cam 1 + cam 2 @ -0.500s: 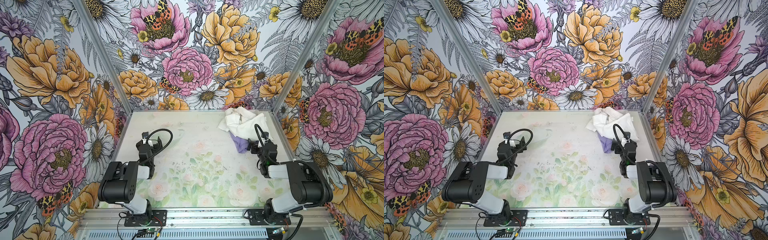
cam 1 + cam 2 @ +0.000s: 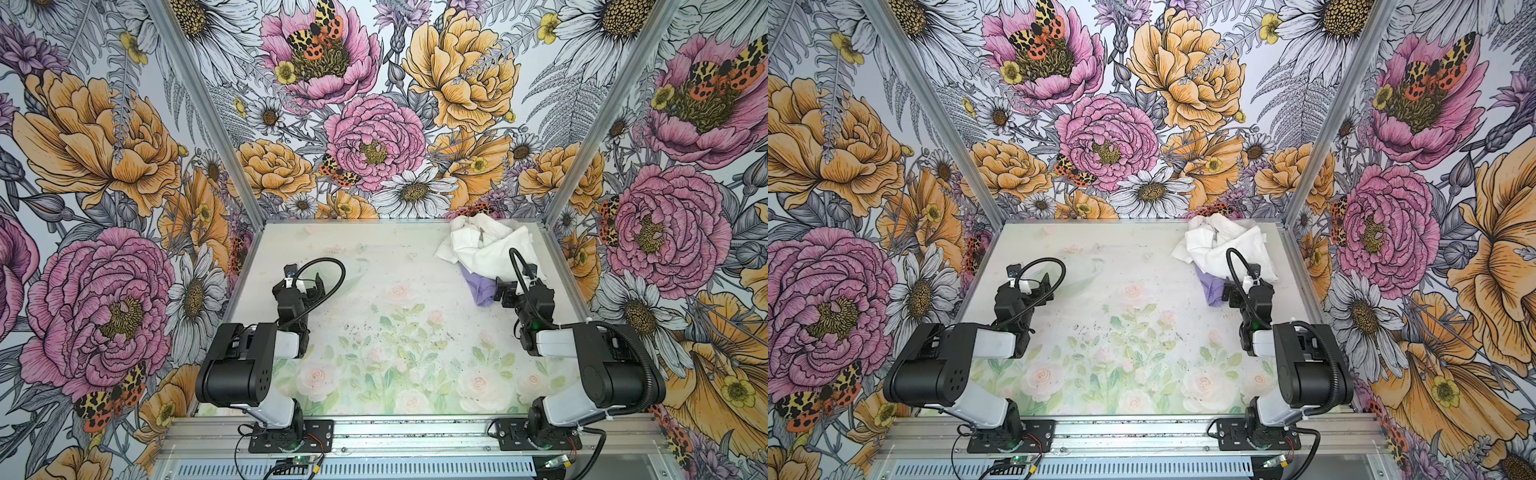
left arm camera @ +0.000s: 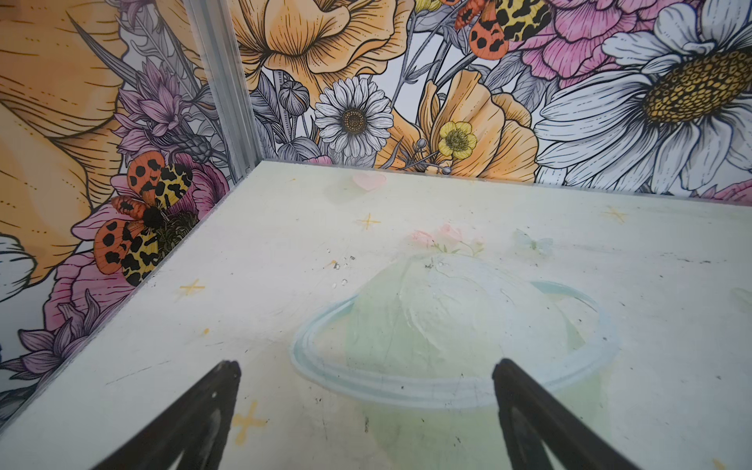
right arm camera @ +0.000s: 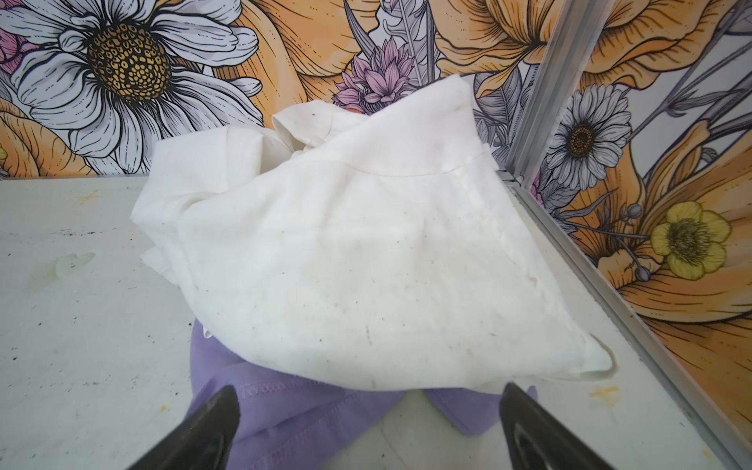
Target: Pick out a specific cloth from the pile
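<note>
- Floral walls box in a pale printed table (image 2: 374, 257); the pile (image 2: 486, 245) sits far right.
- The cloth (image 2: 478, 286), lavender, pokes from under its near edge.
- Right gripper (image 4: 368, 390), jaws wide, hangs just beside that lavender edge: approach step.
- Left gripper (image 3: 366, 364), wide and empty, sits well apart at left.
- Next, likely: lower, pinch only lavender, pull nearward.
</note>
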Available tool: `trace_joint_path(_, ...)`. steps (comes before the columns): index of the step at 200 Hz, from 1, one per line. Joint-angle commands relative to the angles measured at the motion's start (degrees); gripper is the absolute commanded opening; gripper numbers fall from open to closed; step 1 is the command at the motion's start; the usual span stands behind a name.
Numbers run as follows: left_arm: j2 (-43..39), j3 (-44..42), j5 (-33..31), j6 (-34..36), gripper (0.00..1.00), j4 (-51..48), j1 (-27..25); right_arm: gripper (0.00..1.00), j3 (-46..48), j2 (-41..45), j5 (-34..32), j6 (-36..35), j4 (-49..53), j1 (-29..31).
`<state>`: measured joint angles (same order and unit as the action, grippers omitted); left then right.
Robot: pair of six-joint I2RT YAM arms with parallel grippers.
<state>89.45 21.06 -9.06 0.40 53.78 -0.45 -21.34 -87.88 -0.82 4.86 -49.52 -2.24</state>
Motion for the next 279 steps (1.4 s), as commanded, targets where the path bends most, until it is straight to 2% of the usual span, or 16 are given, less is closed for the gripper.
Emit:
trace_joint_path(1,-0.5,0.5,1.4,-0.3,0.99,0.2,0.5,1.00,-1.4,-0.4,0.9,-0.3,-0.2,-0.3)
trace_joint_path(98,-0.5,0.5,0.6,0.1,0.99,0.4,0.2,0.99,-1.3,-0.2,0.4,-0.5,-0.3,0.0)
trace_joint_path(120,-0.7,-0.5,2.2,0.7,0.99,2.2,0.0,0.99,-1.1,0.0,-0.3,-0.8,-0.4,0.5)
trace_joint_path(143,-1.9,-3.1,2.5,0.9,0.99,6.1,-0.2,0.99,-1.0,3.0,-1.2,-1.3,2.1,1.1)
trace_joint_path(172,-7.5,-5.1,1.1,1.2,0.99,4.7,-0.9,0.99,-0.5,7.9,-2.1,-0.9,5.3,1.3)
trace_joint_path(197,-14.2,-4.9,-2.4,0.9,0.99,-2.8,-2.6,0.99,-1.6,17.2,-3.1,1.6,16.0,1.9)
trace_joint_path(229,-24.5,-5.2,-3.4,2.0,0.99,-11.7,-6.1,0.99,-5.6,29.7,0.9,8.2,33.4,2.1)
trace_joint_path(253,-34.2,-2.2,-10.3,1.6,0.99,-23.6,-13.2,0.99,-8.1,34.6,4.7,13.8,42.9,2.2)
trace_joint_path(279,-42.0,3.7,-12.2,-2.9,0.99,-36.7,-20.3,0.98,-10.4,35.4,7.4,18.8,50.5,2.7)
